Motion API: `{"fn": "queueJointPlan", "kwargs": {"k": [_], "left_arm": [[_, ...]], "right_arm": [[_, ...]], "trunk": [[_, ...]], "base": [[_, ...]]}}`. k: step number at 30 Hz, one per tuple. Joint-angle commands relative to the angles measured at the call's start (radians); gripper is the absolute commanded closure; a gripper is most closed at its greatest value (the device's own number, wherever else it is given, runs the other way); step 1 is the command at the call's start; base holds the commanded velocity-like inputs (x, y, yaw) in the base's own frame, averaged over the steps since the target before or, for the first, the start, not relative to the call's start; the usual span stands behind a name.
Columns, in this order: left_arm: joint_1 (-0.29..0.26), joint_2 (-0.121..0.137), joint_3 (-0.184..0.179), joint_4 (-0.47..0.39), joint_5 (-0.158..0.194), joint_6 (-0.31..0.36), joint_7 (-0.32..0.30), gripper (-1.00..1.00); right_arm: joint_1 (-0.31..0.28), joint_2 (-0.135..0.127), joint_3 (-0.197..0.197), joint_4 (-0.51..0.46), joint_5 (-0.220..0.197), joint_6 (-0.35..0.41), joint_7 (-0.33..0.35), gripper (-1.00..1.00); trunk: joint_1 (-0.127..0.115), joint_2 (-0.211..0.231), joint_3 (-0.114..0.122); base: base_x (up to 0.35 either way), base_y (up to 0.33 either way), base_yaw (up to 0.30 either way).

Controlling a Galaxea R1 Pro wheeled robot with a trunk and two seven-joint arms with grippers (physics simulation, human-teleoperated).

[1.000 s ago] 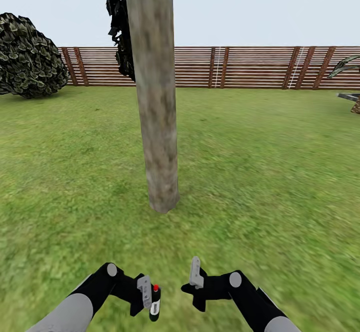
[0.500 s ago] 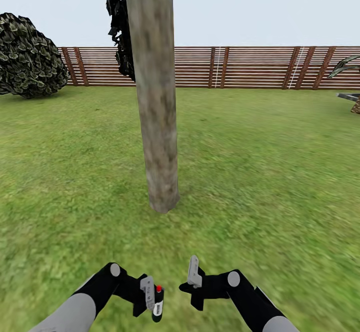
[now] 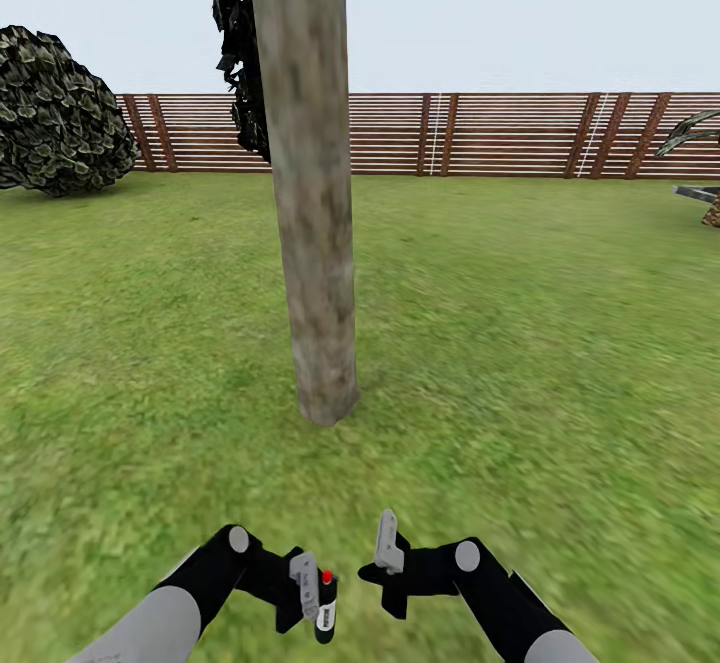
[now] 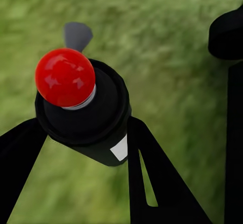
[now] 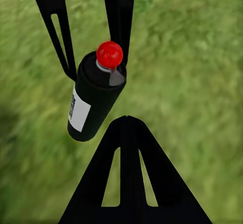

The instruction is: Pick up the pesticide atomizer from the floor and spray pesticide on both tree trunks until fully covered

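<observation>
On the green lawn [image 3: 560, 363] stands a big grey tree trunk [image 3: 312, 203], straight ahead of the robot, with the brown fence [image 3: 500, 133] far behind it and a round bush [image 3: 60, 123] off to its left. Near the foot of the trunk, the left gripper [image 3: 314, 598] has its fingers [image 4: 152, 178] closed around the small dark pesticide atomizer [image 5: 93, 100] with its red top. Just beside it, the right gripper [image 3: 388, 555] holds nothing; its fingers [image 5: 129, 183] look pressed together.

Colours across the garden scene

The tree trunk [image 3: 312, 193] is mottled grey-beige; the lawn [image 3: 550, 343] is green; the fence [image 3: 500, 133] has brown slats. The pesticide atomizer [image 5: 93, 100] is black with a red cap and white label. The bush [image 3: 60, 113] at upper left is dark, speckled olive.
</observation>
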Motion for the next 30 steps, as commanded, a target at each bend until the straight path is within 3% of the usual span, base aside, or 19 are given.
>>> {"fn": "queueJointPlan", "kwargs": {"k": [1,13,30], "left_arm": [[0.0,-0.003,0.009,-0.001,-0.01,-0.007,-0.003,1.0],[0.005,-0.027,0.011,0.0,-0.004,-0.007,0.0,1.0],[0.005,-0.04,0.011,0.001,0.001,-0.009,0.029,1.0]], "right_arm": [[0.0,0.0,-0.001,-0.002,0.009,-0.006,0.001,1.0],[-0.004,0.0,-0.001,-0.002,0.008,-0.006,0.001,1.0],[-0.004,0.0,-0.001,-0.002,0.008,-0.006,0.001,1.0]], "trunk": [[0.0,0.0,-0.001],[0.0,0.0,-0.001],[0.0,0.0,-0.001]], "base": [[0.0,0.0,0.0],[0.0,0.0,0.0],[0.0,0.0,0.0]]}}
